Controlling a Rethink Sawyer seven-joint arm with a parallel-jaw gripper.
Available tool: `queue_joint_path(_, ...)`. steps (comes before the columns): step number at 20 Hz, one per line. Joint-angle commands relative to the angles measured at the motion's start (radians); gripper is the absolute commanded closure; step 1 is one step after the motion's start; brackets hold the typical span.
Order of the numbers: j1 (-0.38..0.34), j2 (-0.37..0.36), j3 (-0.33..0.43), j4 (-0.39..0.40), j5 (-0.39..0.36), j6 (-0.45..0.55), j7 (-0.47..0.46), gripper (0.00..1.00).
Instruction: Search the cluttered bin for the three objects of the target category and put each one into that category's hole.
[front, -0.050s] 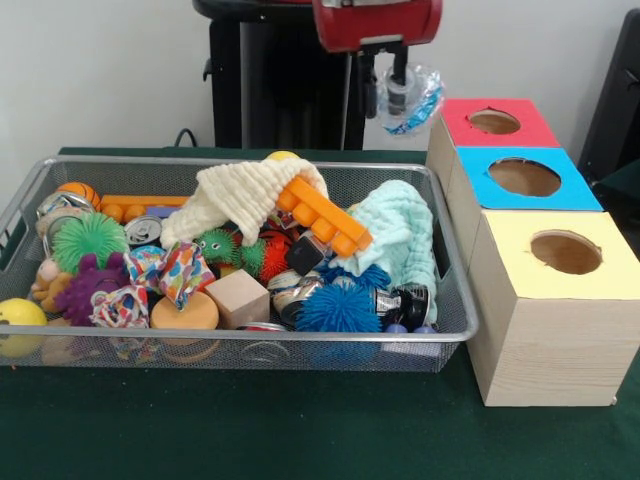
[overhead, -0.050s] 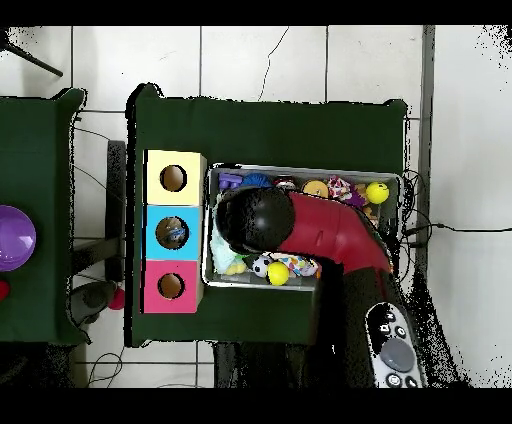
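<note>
My gripper (front, -0.050s: 398, 98) hangs from the red arm at the top of the front view. It is shut on a crumpled clear plastic piece with blue print (front, -0.050s: 421, 100). It hovers above the middle of the wire bin's right end, just left of the blue-topped box. The red-topped box, blue-topped box (front, -0.050s: 524, 178) and yellow-topped box (front, -0.050s: 565, 252) stand in a row toward the camera, each with a round hole. Overhead, the arm's black head (overhead, -0.050s: 255, 220) hides the gripper; something pale shows inside the blue box's hole (overhead, -0.050s: 175, 232).
The bin holds a cream cloth (front, -0.050s: 240, 197), an orange toy brick (front, -0.050s: 322, 214), a mint cloth (front, -0.050s: 400, 235), a blue spiky ball (front, -0.050s: 338, 306), a green spiky ball (front, -0.050s: 88, 238), a wooden cube (front, -0.050s: 238, 297), cans and other toys. The boxes press against the bin's right side.
</note>
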Motion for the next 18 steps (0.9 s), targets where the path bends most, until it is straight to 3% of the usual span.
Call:
queue_joint_path(1,0.046,0.007,-0.051,0.088,0.055,-0.013,0.321,1.0)
queue_joint_path(11,0.096,0.035,-0.071,0.147,0.078,-0.129,0.35,1.0)
queue_joint_path(18,0.132,0.055,-0.08,0.206,0.132,-0.242,0.384,1.0)
